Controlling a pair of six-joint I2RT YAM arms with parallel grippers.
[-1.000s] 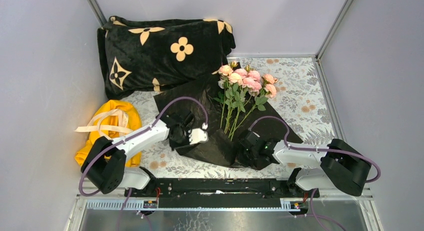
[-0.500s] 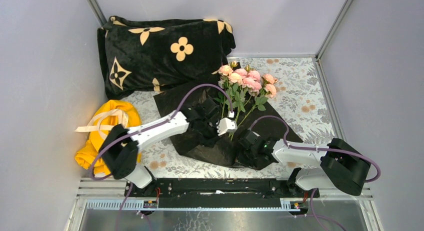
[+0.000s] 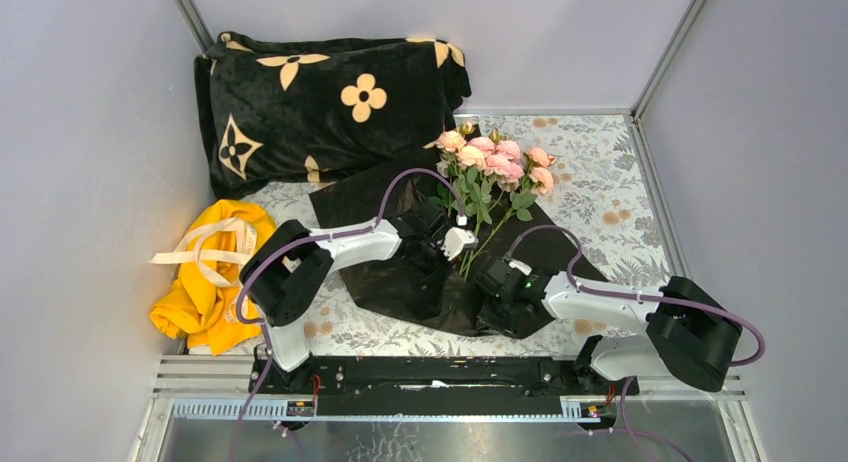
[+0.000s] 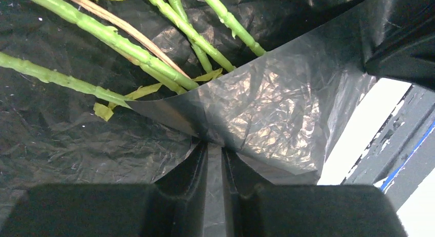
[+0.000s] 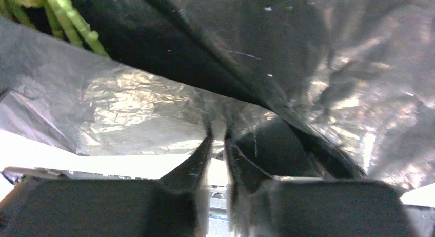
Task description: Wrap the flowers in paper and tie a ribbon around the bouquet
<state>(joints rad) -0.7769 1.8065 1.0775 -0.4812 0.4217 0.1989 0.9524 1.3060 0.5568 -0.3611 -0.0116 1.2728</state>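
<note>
Left hand [image 4: 214,145] has moved to the paper fold [image 4: 267,109] over the stem ends.

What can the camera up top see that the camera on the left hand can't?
Only the top camera shows the pink heads of the flowers, the black blanket, the yellow cloth with the ribbon lying on it, and both arms. Only the left wrist camera shows, up close, the left hand's fingers slightly apart at a fold of the paper, with that fold lifted over the stem ends. Both show the green stems lying on the black paper.
</note>
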